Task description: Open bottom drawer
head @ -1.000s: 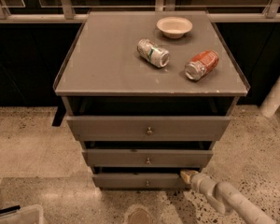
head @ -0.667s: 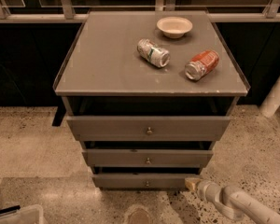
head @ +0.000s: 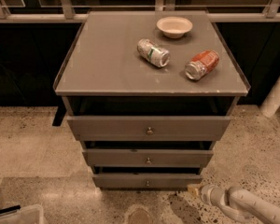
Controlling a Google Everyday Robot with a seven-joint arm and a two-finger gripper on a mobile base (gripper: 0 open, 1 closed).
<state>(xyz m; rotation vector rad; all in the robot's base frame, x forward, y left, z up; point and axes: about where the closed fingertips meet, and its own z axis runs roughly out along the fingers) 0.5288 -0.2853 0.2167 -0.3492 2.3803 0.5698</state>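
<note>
End effector [head: 199, 190] hovering near floor, just beside right end of bottom drawer [head: 126, 180]; open or closed, cannot tell. Drawer sitting lowest of three, looking nearly closed. Risk: approaching knob [head: 147, 183] off-centre, glancing off small round head, or nudging middle drawer [head: 121, 157] instead.

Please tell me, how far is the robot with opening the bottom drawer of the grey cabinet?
Done: little that shows. The thin grey bottom drawer has only a narrow dark slit above its front.
In hand: the gripper is low near the floor, beside the drawer's right end, not on the small round metal knob.
Left: bring the gripper to the knob and pull the drawer out.
</note>
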